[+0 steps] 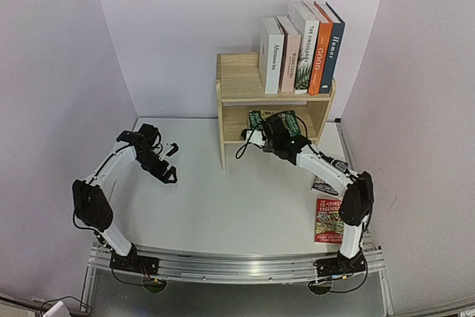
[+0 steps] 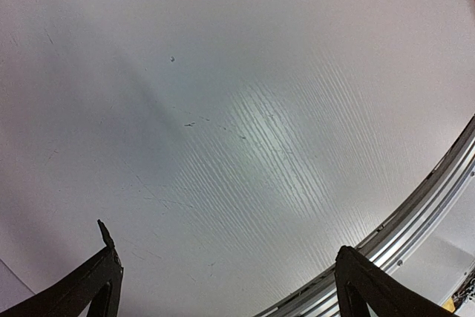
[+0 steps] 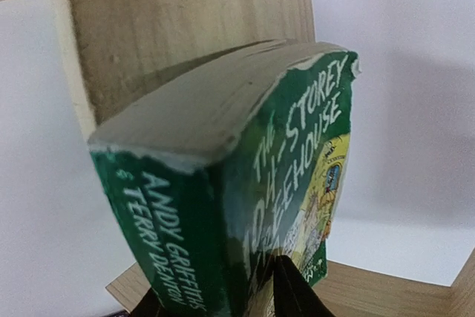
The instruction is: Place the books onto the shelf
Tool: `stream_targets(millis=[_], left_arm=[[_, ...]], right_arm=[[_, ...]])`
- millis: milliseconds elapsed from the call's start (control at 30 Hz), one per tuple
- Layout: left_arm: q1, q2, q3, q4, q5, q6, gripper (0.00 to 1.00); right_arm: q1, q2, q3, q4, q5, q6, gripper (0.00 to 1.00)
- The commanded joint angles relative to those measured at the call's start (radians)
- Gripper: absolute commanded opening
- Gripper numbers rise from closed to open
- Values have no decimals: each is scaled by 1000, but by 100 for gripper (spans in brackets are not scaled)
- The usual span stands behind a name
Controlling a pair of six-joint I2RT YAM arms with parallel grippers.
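My right pincer point(image 1: 273, 125) straddles the green Treehouse book point(image 3: 282, 176), shelf panel point(image 3: 185, 20) just beyond it; clamped or loose, I can't tell; left pincer point(image 2: 223, 243) released, table point(image 2: 223, 109) beneath.

Top camera sits high behind the arms, looking down and forward: arm bases along the bottom edge, the whole counter point(image 1: 223, 198) mid-frame, the shelf point(image 1: 239, 83) upper centre. Left wrist camera hangs close above bare counter, facing down. The left hand point(image 2: 223, 236) shows only its dark fingers point(image 2: 89, 280) in the bottom corners, and a metal rail point(image 2: 423, 206) cuts the lower right. That rail also runs along the bottom of the top view. Right wrist camera is pressed right up to a green book point(image 3: 223, 206), with a shelf panel at upper left. The top view catches that same book at centre.
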Motion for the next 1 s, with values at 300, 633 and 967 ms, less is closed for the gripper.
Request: stream_targets(millis=[300,633,967], left_arm=[[0,29,-1,-5,9,10,100],[0,34,-11,-9,8,13,100],[0,49,3,-12,10,12,100]], right_arm=[[-4,-5,114,-155,-112,94,54],[-14,-40,126,-217,-202,117,59],[-22,24,193,-221,-221,156,43]])
